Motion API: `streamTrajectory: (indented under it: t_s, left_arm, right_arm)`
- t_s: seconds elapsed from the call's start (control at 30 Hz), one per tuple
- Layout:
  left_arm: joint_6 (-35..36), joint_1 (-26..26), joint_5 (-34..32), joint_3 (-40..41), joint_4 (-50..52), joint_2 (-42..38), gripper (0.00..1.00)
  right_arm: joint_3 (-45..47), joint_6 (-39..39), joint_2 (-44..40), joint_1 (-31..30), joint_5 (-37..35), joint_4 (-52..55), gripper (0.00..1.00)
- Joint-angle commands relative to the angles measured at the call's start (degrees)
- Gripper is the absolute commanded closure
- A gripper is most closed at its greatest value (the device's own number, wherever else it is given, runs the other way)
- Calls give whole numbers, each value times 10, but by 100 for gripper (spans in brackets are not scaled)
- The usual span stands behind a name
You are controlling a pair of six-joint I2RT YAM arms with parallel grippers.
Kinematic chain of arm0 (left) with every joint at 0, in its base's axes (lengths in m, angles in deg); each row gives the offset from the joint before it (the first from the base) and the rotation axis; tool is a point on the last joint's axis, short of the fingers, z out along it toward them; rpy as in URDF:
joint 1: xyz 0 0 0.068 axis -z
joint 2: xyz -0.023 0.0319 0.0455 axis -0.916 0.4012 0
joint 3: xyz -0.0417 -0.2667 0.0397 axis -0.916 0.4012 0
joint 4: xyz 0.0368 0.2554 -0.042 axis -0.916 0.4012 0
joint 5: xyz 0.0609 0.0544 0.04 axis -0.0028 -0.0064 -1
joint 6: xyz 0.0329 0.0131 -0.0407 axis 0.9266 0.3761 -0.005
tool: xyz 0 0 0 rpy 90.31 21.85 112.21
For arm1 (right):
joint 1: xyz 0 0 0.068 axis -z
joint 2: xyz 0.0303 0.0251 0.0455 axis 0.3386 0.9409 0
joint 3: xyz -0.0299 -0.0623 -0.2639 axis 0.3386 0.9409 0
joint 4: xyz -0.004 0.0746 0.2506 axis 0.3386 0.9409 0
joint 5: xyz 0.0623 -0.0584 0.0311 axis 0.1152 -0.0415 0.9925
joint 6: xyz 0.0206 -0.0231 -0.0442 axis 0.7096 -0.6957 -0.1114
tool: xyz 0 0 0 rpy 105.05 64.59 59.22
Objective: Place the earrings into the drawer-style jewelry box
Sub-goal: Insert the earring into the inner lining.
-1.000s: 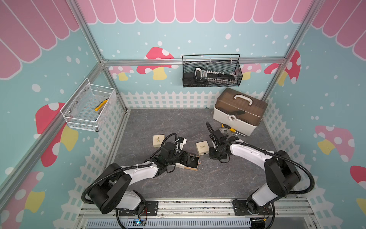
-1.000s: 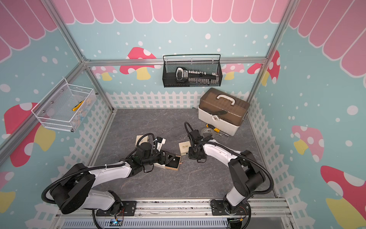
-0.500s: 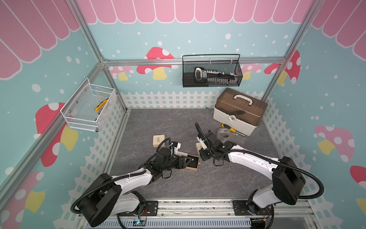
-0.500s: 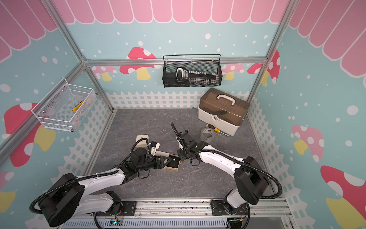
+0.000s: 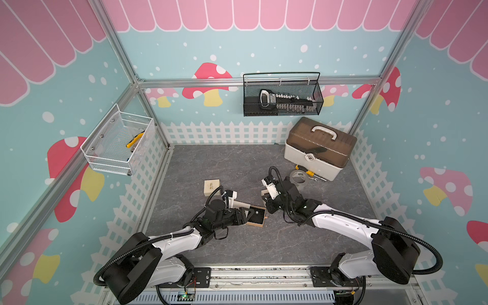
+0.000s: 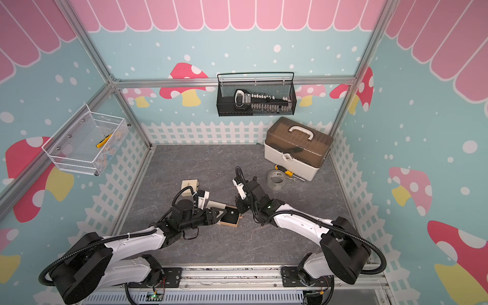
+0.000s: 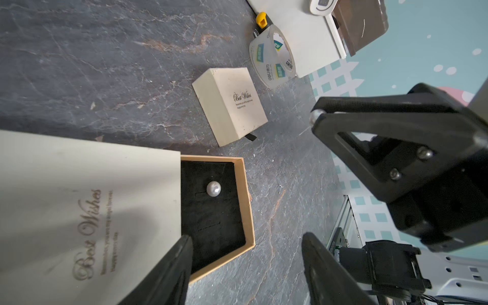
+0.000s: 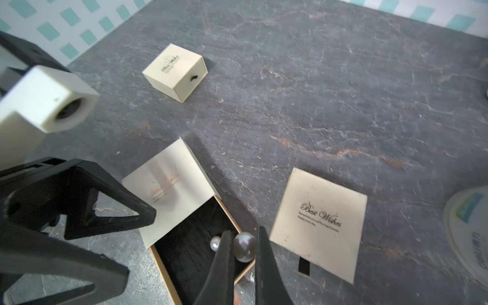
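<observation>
The drawer-style jewelry box [image 5: 254, 217] [image 6: 230, 217] lies mid-floor with its black-lined drawer [image 7: 211, 211] [image 8: 195, 245] pulled out of the cream sleeve. One round pearly earring [image 7: 213, 188] [image 8: 215, 243] sits in the drawer. My right gripper [image 8: 244, 235] [image 5: 268, 211] is shut on a second pearl earring [image 8: 244, 250], held well up in the air, behind and to the right of the drawer. My left gripper [image 7: 247, 236] [image 5: 244, 212] is open at the box. One finger [image 7: 182, 264] lies against the sleeve's edge and the other [image 7: 319, 266] stands over bare floor.
A closed cream box [image 5: 211, 187] [image 8: 175, 72] stands behind the left arm. Another cream box [image 7: 229, 105] [image 8: 318, 224] lies by the right wrist. A tape roll [image 5: 299, 177], a yellow-handled screwdriver [image 5: 309, 173] and a toolbox [image 5: 319, 148] stand at the back right. Wire baskets hang on the walls.
My right gripper has risen and moved left and a little back to the cream box, not yet over the open drawer. The left arm drew back toward the front; the box stays put.
</observation>
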Motion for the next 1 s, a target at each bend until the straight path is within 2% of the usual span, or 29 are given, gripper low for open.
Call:
streamTrajectory:
  t_s: [0.0,0.07,0.2,0.4,0.57,0.97]
  left_arm:
    - [-11,-3,-14,3,-12,-14,33]
    - [-14,-3,-19,9,-17,-17,34]
    - [-16,-3,-15,14,-37,-8,34]
    - [-29,-8,-4,16,-94,34,34]
    - [-32,-22,15,18,-118,53,34]
    - [-10,-40,28,28,-73,22,35]
  right_arm:
    - [62,-89,-14,-5,48,-137,100]
    - [99,-133,-16,-7,61,-195,100]
    - [114,-210,-1,-17,64,-203,100]
    - [123,-265,25,-26,71,-230,100]
    - [121,-284,55,-30,88,-242,100]
    - [107,-288,101,-36,119,-257,100]
